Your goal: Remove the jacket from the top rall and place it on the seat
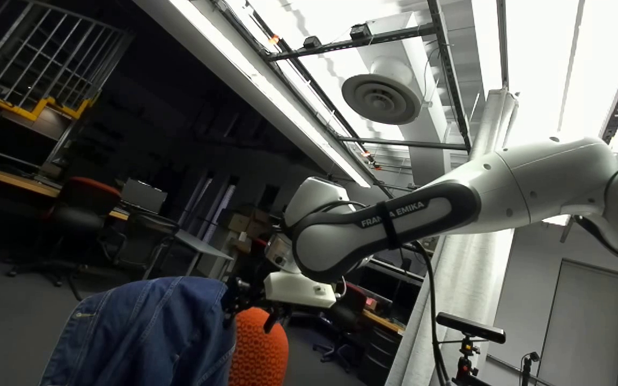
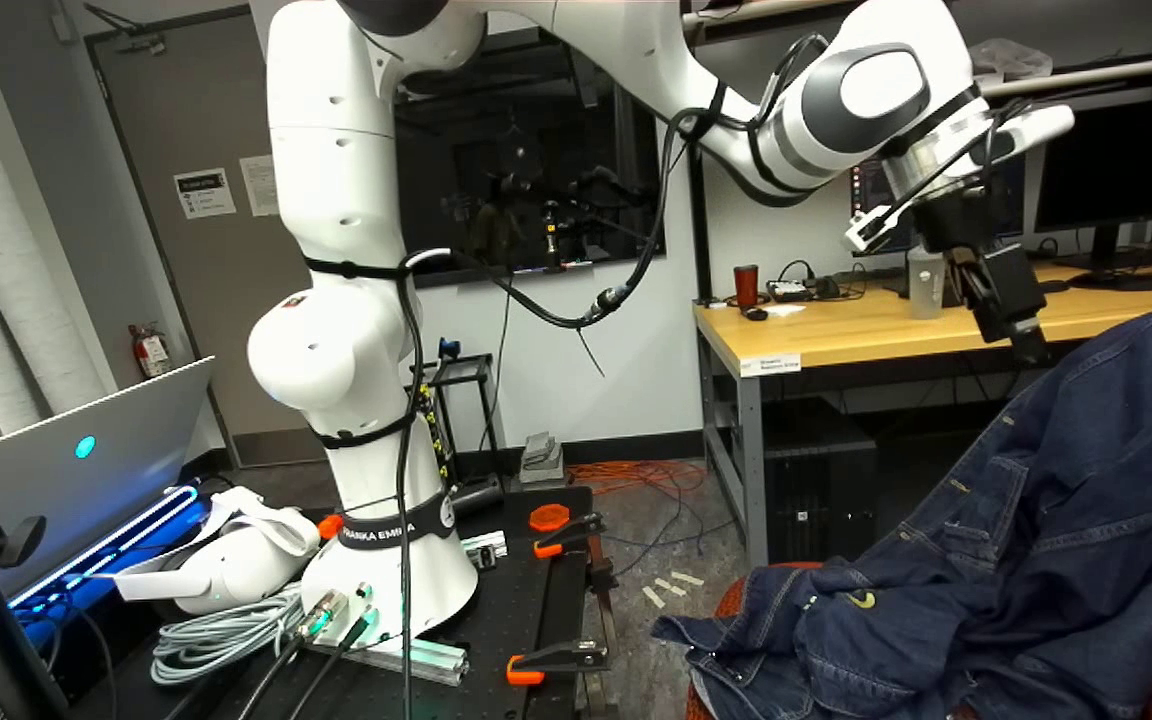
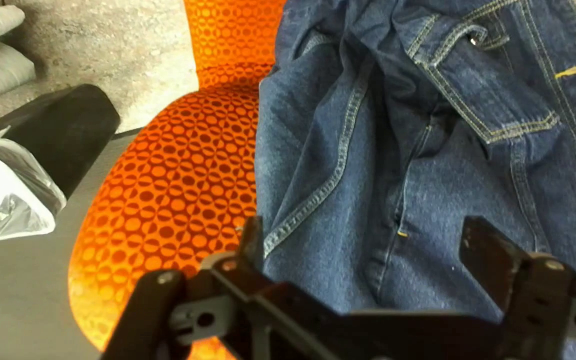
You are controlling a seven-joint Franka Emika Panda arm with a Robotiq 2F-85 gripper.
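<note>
The denim jacket (image 1: 142, 332) hangs over the top rail (image 1: 252, 329) of the orange chair (image 1: 260, 362), down to the seat (image 2: 733, 598); in an exterior view it is in front of the near edge of the wooden tabletop (image 2: 856, 330), right of the near left corner. I judge it soft, limp, rather heavy for cloth, hardly slippery; a thick seam (image 3: 325, 190) should be a good hold. The gripper (image 3: 365, 237) has its fingers (image 3: 488, 256) spread widely over the denim, pinching nothing; whether a tip touches it, I cannot tell.
</note>
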